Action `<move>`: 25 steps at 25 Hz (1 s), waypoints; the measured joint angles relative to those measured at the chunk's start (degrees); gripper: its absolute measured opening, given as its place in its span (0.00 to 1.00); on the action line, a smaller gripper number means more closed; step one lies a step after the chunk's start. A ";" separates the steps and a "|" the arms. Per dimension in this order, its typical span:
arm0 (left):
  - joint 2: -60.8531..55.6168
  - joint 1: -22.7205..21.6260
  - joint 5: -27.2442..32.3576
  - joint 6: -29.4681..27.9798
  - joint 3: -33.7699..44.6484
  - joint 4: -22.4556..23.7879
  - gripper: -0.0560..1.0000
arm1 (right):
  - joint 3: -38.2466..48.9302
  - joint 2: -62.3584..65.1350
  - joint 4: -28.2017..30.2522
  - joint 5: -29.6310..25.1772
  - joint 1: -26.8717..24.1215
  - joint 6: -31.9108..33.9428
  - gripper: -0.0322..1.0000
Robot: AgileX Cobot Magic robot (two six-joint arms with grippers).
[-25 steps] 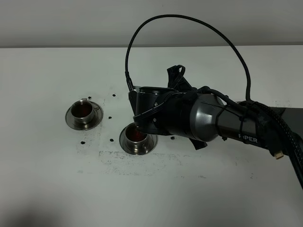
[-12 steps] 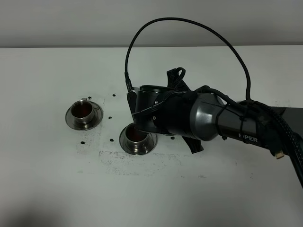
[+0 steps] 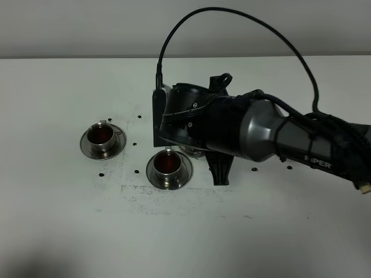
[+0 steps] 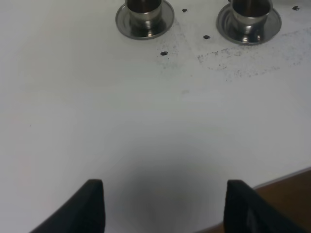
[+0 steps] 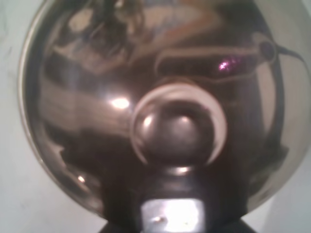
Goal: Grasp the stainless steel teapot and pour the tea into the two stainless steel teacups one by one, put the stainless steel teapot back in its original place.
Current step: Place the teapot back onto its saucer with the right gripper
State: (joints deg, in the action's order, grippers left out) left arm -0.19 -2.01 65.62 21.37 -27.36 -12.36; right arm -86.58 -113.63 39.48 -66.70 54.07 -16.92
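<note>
Teapot lid (image 5: 150,87) and knob (image 5: 177,127), close-up

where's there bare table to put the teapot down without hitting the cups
The widest bare stretch is the table in front of both teacups, running toward the idle left gripper. The strip behind them is bare too, apart from small dark specks. It is crowded around the right teacup, where the right arm and teapot hang close; the left teacup stands apart.
</note>
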 joint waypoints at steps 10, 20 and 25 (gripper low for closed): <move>0.00 0.00 0.00 0.00 0.00 0.05 0.55 | 2.65 7.61 -18.14 6.30 -7.58 22.82 0.20; 0.00 0.00 0.00 0.00 0.00 0.05 0.55 | 17.07 9.32 -31.59 21.84 -12.30 23.32 0.20; 0.00 0.00 0.00 0.00 0.00 0.05 0.55 | 20.82 9.32 -35.34 27.58 -12.35 22.24 0.20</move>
State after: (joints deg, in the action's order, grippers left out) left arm -0.19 -2.01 65.62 21.37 -27.36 -12.31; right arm -65.76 -104.31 4.15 -39.12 41.71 5.32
